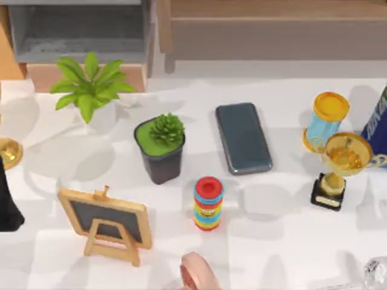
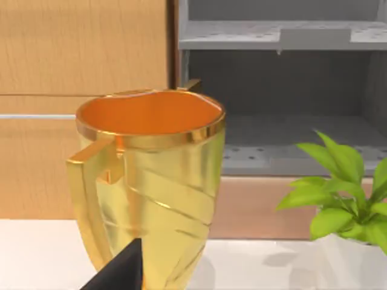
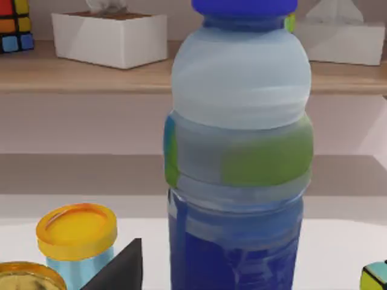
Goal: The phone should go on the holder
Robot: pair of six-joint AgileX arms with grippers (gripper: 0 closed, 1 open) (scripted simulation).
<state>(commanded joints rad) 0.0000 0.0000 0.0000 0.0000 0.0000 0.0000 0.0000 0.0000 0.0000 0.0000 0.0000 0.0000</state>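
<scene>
Blue-grey and glossy, lying flat on the white table (image 1: 284, 229), a little right of centre in the top view: the phone (image 1: 243, 138). Sitting apart from everything, touching nothing but the tabletop. Standing to its left, a dark pot (image 1: 160, 151) holding a small green succulent; standing in front of it, a stack of coloured rings (image 1: 208, 203). Leaning at the front left, a small wooden easel with a chalkboard (image 1: 106, 220). Poking in at the front edge, a pink rounded object (image 1: 196, 273), too cropped for identifying. Standing at the right, a gold trophy (image 1: 341, 166) beside a yellow-capped jar (image 1: 326, 121). Hovering at the far left, facing a gold cup (image 2: 151, 181): the left gripper (image 2: 124, 269), with open or closed impossible to tell. Hovering at the far right, facing a blue-capped bottle (image 3: 239, 151): the right gripper (image 3: 124, 266), likewise impossible to tell.
</scene>
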